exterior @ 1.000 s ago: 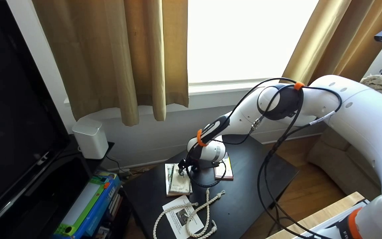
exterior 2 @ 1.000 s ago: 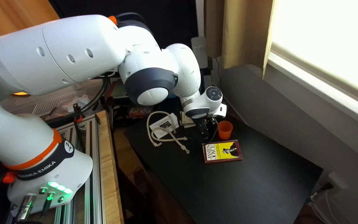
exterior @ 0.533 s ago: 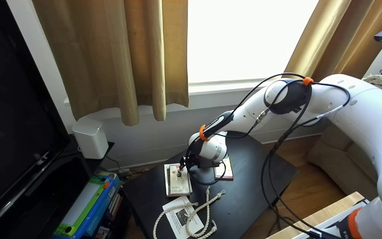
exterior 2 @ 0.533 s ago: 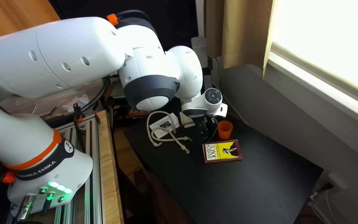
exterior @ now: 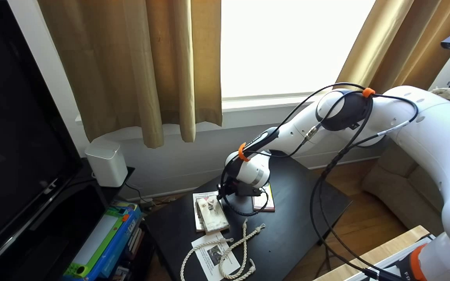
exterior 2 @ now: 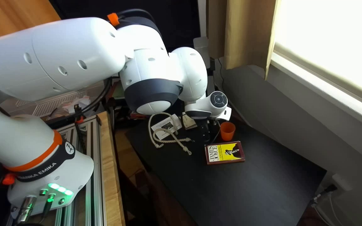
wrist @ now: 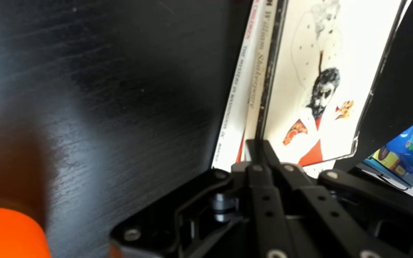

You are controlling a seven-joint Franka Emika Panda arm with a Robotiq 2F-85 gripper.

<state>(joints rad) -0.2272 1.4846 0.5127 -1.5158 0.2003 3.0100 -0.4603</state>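
My gripper (wrist: 259, 142) has its fingers together at the spine edge of a cream book (wrist: 330, 107), low over the table. The book's dark spine line runs right up to the fingertips; whether they touch it I cannot tell. A bearded figure is drawn on its cover, and its spine reads William Shakespeare. It lies slightly askew on a white-spined book (wrist: 232, 120), also seen under the cream book (exterior: 214, 218) in an exterior view. Beside the gripper stands an orange cup (exterior 2: 227, 131), its rim corner showing at lower left in the wrist view. The arm hides it in an exterior view.
A James Joyce book (exterior 2: 225, 153) lies on the black table (exterior 2: 250, 188) near the cup. A rope (exterior: 244, 244) lies partly over a printed sheet (exterior: 206, 255). A white box (exterior: 108, 164) and the television (exterior: 14, 128) stand beyond the table.
The jaws have come together, and the gripper has risen slightly. The cream book has turned on the stack, its lower end swinging right.
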